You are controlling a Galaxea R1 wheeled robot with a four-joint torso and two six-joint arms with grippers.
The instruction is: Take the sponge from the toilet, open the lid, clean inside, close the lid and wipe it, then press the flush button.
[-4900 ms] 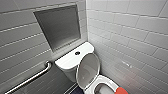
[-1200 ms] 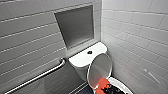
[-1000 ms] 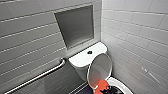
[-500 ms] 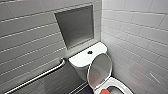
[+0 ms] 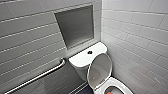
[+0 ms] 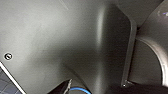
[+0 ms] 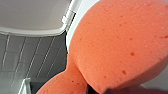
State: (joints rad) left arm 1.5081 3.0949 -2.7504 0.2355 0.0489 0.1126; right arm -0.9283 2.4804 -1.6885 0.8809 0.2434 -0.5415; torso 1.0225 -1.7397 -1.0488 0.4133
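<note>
Standing open: lid, w/ sponge in toilet.

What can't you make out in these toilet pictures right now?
Right wrist view: the sponge, close to the lens, hides whatever lies behind it.
Head view: the toilet bowl is cut off by the bottom edge, so most of its inside is unseen.
Left wrist view: a grey surface, too close and blurred to identify.

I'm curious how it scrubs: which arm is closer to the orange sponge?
The right. The sponge looms, squeezed, just before the right wrist camera, at the toilet bowl beside the raised lid. The left wrist camera faces dark grey surfaces, apparently well away from it.
</note>
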